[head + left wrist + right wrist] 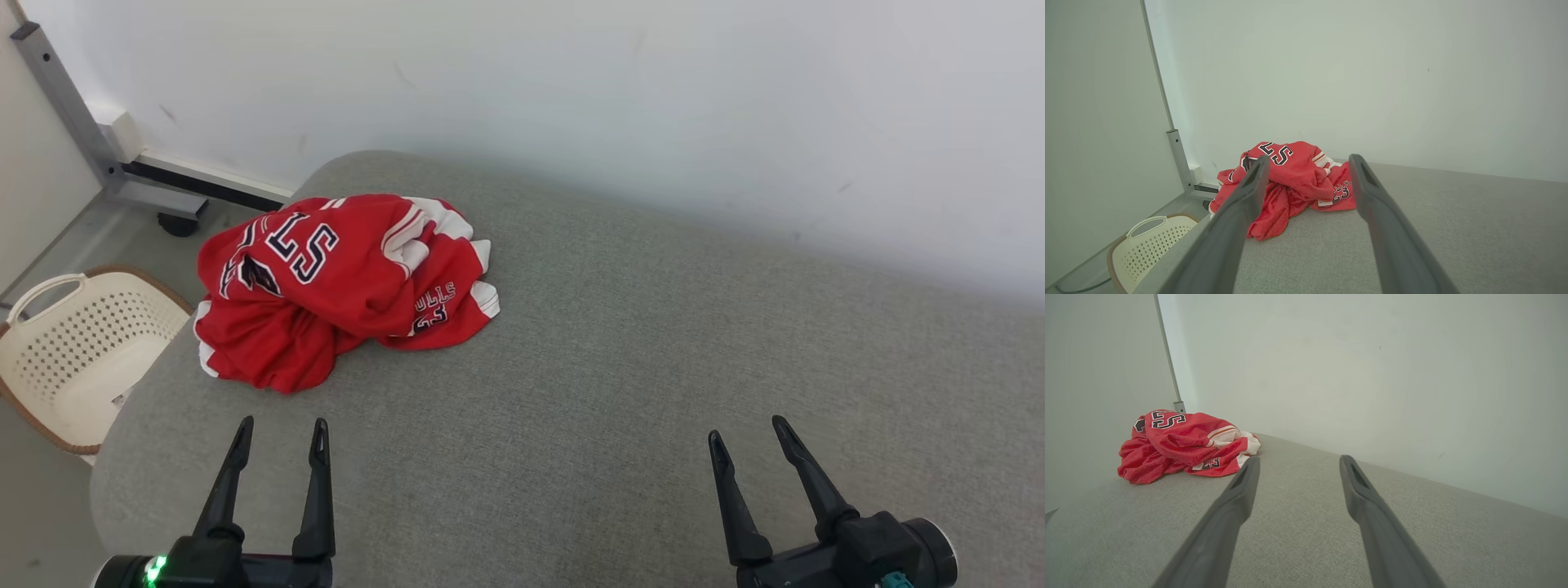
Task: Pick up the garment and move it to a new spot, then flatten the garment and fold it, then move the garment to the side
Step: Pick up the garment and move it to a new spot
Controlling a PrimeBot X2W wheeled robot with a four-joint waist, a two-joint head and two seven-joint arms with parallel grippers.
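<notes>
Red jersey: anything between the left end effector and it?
Nothing visible. The left end effector, open, points toward the crumpled red jersey, with just grey surface between them. The basket sits off the surface's left edge, out of the path.

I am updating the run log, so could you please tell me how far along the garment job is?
Done: nothing visible; the red jersey lies crumpled at the far left of the grey surface, near the basket. In hand: nothing; the left gripper and right gripper are open and empty, short of the jersey. Remaining: picking up, moving, flattening, folding and setting aside.
</notes>
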